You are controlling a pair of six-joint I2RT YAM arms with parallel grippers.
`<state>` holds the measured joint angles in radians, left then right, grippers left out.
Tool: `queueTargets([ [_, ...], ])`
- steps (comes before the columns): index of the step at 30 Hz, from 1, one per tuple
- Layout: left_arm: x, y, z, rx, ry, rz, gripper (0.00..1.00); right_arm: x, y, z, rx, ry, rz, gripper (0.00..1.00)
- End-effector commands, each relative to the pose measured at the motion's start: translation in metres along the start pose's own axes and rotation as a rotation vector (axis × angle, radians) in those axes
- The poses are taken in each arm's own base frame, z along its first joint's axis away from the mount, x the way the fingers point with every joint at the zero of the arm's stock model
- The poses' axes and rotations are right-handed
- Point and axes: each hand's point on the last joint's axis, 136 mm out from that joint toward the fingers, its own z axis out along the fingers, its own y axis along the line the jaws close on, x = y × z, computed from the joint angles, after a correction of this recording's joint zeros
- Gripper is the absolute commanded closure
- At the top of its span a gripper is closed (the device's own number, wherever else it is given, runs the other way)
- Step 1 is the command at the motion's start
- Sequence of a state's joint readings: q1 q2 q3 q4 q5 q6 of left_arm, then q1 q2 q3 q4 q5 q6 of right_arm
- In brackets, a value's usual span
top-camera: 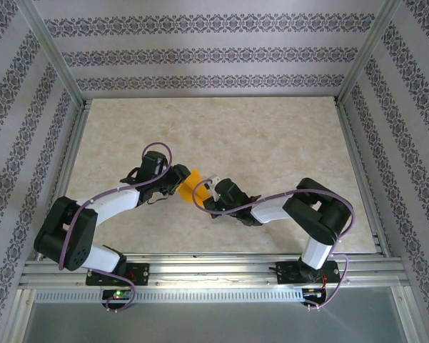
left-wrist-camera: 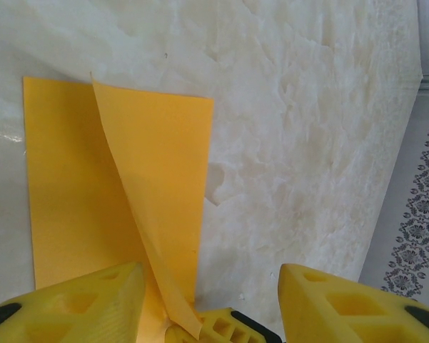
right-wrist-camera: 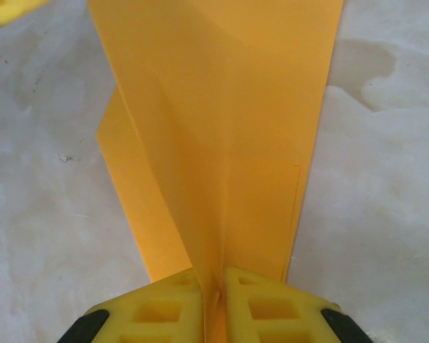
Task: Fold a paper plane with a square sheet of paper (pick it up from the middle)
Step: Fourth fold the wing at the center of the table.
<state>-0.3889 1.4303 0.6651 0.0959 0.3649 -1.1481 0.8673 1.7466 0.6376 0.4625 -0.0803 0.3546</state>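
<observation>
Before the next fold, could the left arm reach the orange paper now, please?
Probably yes: the left pincer is open at the orange paper, nothing between; the right pincer grips its raised flap.

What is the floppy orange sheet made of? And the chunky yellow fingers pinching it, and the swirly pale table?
Thin orange sheet: paper, matte; it creases sharply and light shows through. Blocky yellow fingers: probably moulded plastic or rubber, with square hollows. Pale tabletop: marble-look, slightly glossy; possibly a printed surface.
</observation>
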Motion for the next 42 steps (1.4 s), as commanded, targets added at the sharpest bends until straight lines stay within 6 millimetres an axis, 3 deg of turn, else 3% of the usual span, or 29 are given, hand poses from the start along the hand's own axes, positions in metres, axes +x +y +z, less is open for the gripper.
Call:
queueTargets([
  [1,-0.007,0.005,-0.008,-0.013,-0.029,-0.005,0.48,0.016,0.000,0.005,-0.048,0.074,0.081,0.86],
  [11,-0.011,0.008,-0.005,-0.031,-0.024,0.000,0.46,0.018,0.000,0.006,-0.106,0.107,0.167,0.86],
  [24,-0.018,0.022,0.025,-0.082,0.046,-0.035,0.46,0.015,-0.002,-0.001,-0.097,0.085,0.047,0.86],
  [30,-0.013,0.025,0.033,-0.063,0.085,-0.050,0.68,0.014,-0.004,-0.008,-0.079,0.077,-0.073,0.84],
  [35,-0.009,0.026,0.031,-0.033,0.084,-0.083,0.86,0.015,0.001,-0.010,-0.031,0.071,-0.209,0.75],
  [37,-0.007,0.025,0.031,-0.016,0.088,-0.107,0.91,0.013,0.001,-0.010,0.020,0.058,-0.273,0.69],
  [42,-0.005,0.022,0.031,0.017,0.094,-0.135,0.97,0.005,-0.005,-0.011,0.165,0.024,-0.397,0.68],
])
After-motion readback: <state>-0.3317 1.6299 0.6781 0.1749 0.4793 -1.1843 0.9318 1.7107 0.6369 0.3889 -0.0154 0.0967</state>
